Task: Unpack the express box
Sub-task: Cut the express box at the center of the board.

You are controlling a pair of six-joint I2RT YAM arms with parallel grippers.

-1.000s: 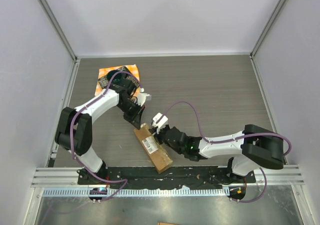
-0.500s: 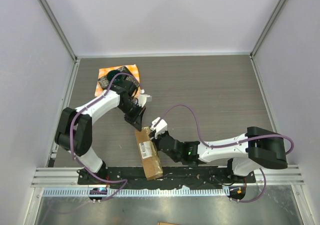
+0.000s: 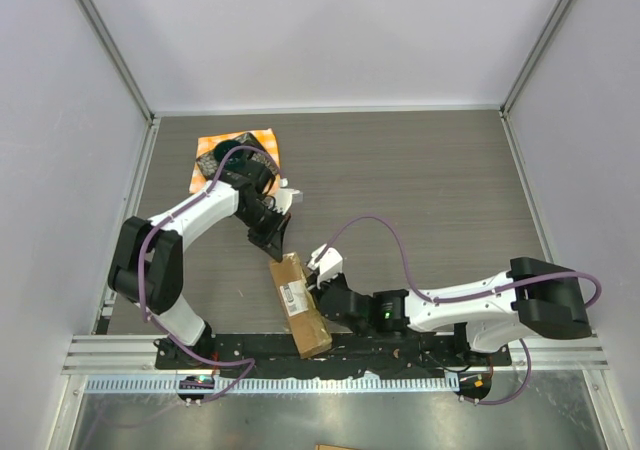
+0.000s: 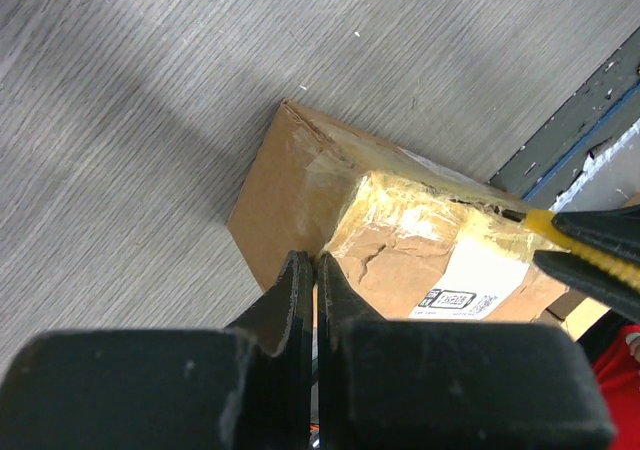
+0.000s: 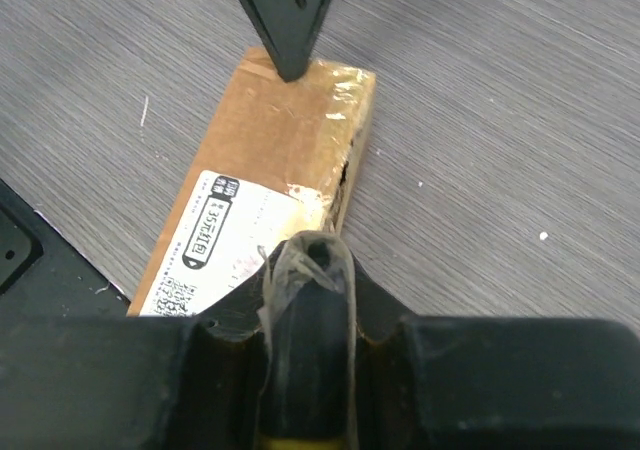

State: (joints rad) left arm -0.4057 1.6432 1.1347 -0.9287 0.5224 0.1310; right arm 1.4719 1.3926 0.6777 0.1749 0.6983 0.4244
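Observation:
The express box (image 3: 298, 305), brown cardboard with a white label and shiny tape, lies on the table close to the near edge. My left gripper (image 3: 277, 245) is shut with nothing in it, and its tips (image 4: 307, 265) rest at the box's (image 4: 400, 240) far end. My right gripper (image 3: 325, 290) is shut on a yellow and black knife (image 5: 310, 300) wrapped in clear tape. The knife's tip (image 4: 540, 222) meets the taped seam along the right edge of the box (image 5: 270, 160). In the right wrist view the left gripper's fingertips (image 5: 290, 50) stand on the box's far end.
A dark dish on an orange cloth (image 3: 262, 140) sits at the back left, behind the left arm. A black rail (image 3: 400, 350) runs along the near edge under the box's near end. White walls enclose the table on three sides.
The box's near end has swung left, so it lies less diagonally. My right gripper with the knife has slid along the box toward the near edge. The left gripper has barely moved.

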